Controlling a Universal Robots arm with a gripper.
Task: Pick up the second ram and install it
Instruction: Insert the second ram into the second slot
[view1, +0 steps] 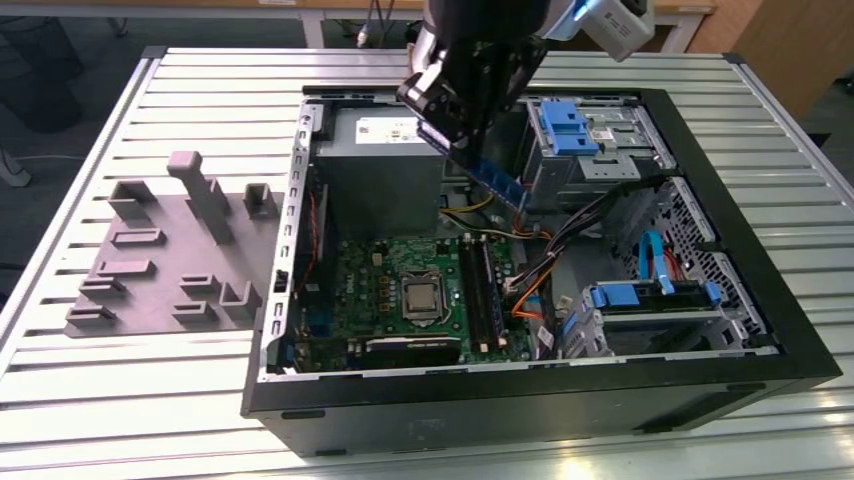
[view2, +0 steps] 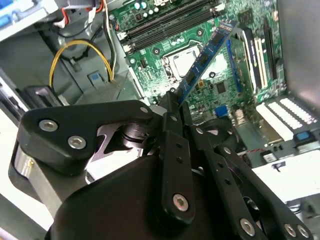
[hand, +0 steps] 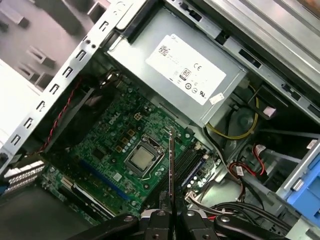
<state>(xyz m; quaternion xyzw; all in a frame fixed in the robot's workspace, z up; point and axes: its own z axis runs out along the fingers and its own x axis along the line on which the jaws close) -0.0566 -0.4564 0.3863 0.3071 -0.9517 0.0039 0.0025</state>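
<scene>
My gripper (view1: 451, 128) hangs over the open computer case (view1: 400, 400), shut on the second ram (view1: 489, 181), a narrow blue stick slanting down toward the motherboard (view1: 400, 290). In the second wrist view the ram (view2: 207, 55) juts out from between the black fingers (view2: 172, 125), above the processor socket (view2: 181, 62) and beside the memory slots (view2: 165, 27). In the first wrist view the ram (hand: 171, 165) appears edge-on as a thin line rising from the gripper (hand: 171, 216), over the memory slots (hand: 187, 165). The stick is in the air, clear of the board.
A grey holder tray (view1: 160, 250) lies on the slatted table (view1: 174, 400) at the exterior view's left. Inside the case are the power supply (view1: 380, 135), blue drive brackets (view1: 567, 125) (view1: 654, 295) and cable bundles (view1: 561, 250) beside the slots.
</scene>
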